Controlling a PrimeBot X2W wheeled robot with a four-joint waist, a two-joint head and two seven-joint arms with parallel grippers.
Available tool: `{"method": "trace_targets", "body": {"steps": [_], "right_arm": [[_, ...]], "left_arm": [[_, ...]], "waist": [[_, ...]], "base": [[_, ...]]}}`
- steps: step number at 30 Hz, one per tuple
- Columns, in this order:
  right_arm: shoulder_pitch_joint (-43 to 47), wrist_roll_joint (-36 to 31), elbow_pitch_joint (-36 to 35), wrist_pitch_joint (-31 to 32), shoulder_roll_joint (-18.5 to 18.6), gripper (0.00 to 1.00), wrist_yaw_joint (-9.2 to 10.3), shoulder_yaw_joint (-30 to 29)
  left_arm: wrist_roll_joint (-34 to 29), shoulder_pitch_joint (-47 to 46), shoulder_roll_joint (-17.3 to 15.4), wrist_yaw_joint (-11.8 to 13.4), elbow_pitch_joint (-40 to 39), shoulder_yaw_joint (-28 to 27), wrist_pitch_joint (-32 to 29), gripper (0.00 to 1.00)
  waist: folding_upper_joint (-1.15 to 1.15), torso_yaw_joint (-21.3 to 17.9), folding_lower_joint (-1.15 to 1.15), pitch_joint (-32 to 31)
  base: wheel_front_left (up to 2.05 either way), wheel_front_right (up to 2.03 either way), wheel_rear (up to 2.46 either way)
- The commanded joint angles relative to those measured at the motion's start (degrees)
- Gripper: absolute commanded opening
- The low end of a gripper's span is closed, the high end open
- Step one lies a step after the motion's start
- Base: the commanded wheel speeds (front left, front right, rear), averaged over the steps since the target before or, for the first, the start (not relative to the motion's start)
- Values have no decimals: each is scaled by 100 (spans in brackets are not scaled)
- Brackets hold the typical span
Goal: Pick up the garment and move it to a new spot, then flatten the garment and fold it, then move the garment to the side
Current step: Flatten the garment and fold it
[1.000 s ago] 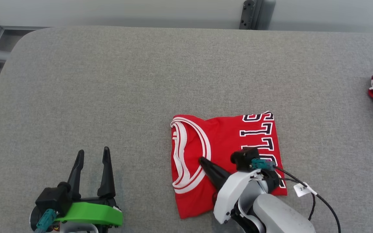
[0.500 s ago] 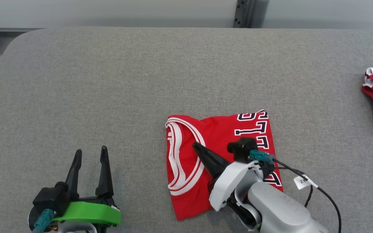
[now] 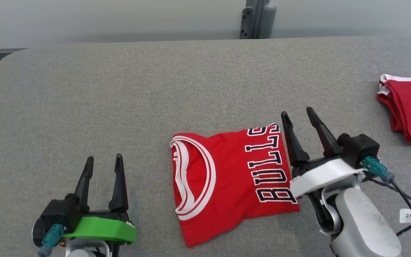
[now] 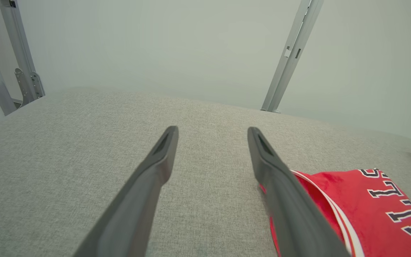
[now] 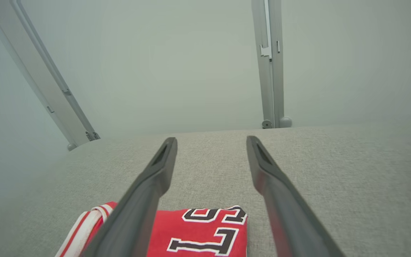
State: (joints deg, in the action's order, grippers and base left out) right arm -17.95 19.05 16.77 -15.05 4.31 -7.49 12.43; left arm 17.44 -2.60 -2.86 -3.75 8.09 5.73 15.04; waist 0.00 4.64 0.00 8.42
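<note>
The right tool (image 3: 296, 111), fingers apart and empty, stood just beside the folded garment (image 3: 227, 178) at its three o'clock; the left tool (image 3: 105, 157), likewise apart, stood farther.

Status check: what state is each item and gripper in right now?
red Bulls jersey, folded, flat on the table, ungripped
second red garment, folded, lying toward the table's right end
left gripper, open, empty
right gripper, open, empty, by the jersey's lettered edge
</note>
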Motion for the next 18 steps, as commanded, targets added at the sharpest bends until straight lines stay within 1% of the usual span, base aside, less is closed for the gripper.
{"method": "trace_targets", "body": {"steps": [1, 10, 18], "right_arm": [[192, -145, -163, -13, -36, 100, 1, -148], [970, -517, -806, -13, -131, 100, 1, -711], [1249, -329, -935, -14, -138, 100, 1, -811]], "left_arm": [[16, -39, -8, 29, -11, 10, 16, 100], [82, 178, -8, 79, -19, -20, 16, 100], [84, 320, -8, 128, -61, -79, 16, 100]], "waist": [[0, -65, 0, -53], [0, -204, 0, -208], [0, -305, 0, -297]], "base": [[0, 0, 0], [0, 0, 0], [0, 0, 0]]}}
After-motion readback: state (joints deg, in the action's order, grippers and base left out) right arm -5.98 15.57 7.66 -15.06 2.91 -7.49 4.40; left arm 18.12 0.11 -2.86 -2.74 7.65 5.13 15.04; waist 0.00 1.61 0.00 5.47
